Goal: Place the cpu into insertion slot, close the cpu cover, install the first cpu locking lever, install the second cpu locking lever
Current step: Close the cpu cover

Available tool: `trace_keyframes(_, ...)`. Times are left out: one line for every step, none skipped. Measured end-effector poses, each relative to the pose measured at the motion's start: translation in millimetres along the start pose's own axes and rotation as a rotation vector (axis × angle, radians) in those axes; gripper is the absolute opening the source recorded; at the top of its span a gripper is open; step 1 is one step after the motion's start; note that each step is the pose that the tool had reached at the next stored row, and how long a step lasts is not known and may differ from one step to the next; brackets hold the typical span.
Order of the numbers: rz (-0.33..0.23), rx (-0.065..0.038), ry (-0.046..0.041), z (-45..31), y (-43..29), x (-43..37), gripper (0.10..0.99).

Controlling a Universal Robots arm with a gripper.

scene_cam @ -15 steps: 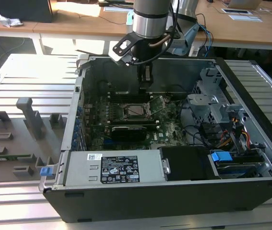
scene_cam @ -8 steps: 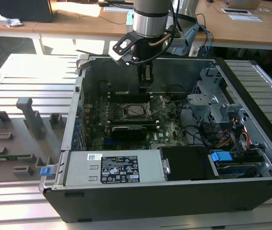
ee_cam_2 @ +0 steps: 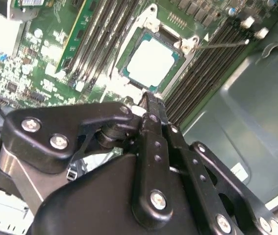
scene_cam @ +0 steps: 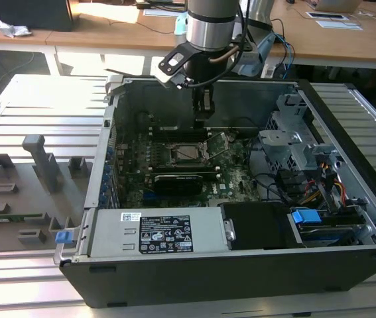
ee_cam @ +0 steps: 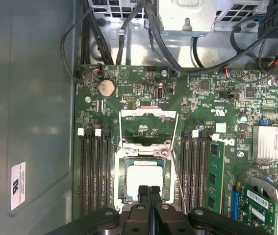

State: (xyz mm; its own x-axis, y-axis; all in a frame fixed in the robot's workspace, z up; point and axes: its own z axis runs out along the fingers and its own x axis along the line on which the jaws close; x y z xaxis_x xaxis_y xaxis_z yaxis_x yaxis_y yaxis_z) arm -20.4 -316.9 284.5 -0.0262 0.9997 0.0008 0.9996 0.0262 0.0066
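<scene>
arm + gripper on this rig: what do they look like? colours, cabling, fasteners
The arm has a silvery-grey cylindrical wrist section with a dark band, and a black cable loops beside it. A silvery bracket juts from the wrist. The gripper is all black: two slim fingers on jointed link bars, with silver screw heads at the pivots.

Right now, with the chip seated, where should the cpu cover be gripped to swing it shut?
By its free edge. The cpu cover stands open, hinged beside the cpu, and is a thin frame around a window. Probably come from above, pinching the bar with the tab, farthest from the hinge.
</scene>
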Motion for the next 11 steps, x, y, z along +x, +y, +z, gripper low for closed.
trace_keyframes(0.0, 0.0, 0.0003, 0.1, 5.8, -0.2, 0.106)
trace_keyframes(0.0, 0.0, 0.0002, 0.1, 9.8, -0.3, 0.106)
trace_keyframes(0.0, 0.0, 0.0002, 0.2, 13.7, -0.4, 0.106)
trace_keyframes(0.0, 0.0, 0.0001, 0.2, 17.9, -0.5, 0.106)
trace_keyframes(0.0, 0.0, 0.0001, 0.2, 20.3, -0.5, 0.106)
trace_keyframes(0.0, 0.0, -0.0002, 0.3, 22.6, -0.4, 0.106)
trace_keyframes(0.0, 0.0, -0.0002, 0.3, 27.0, -0.5, 0.106)
trace_keyframes(0.0, 0.0, -0.0003, 0.3, 31.8, -0.5, 0.106)
trace_keyframes(0.0, 0.0, -0.0003, 0.4, 36.3, -0.6, 0.106)
trace_keyframes(0.0, 0.0, -0.0015, 0.4, 45.2, -0.8, 0.106)
trace_keyframes(0.0, 0.0, -0.0017, 0.5, 48.4, -0.9, 0.106)
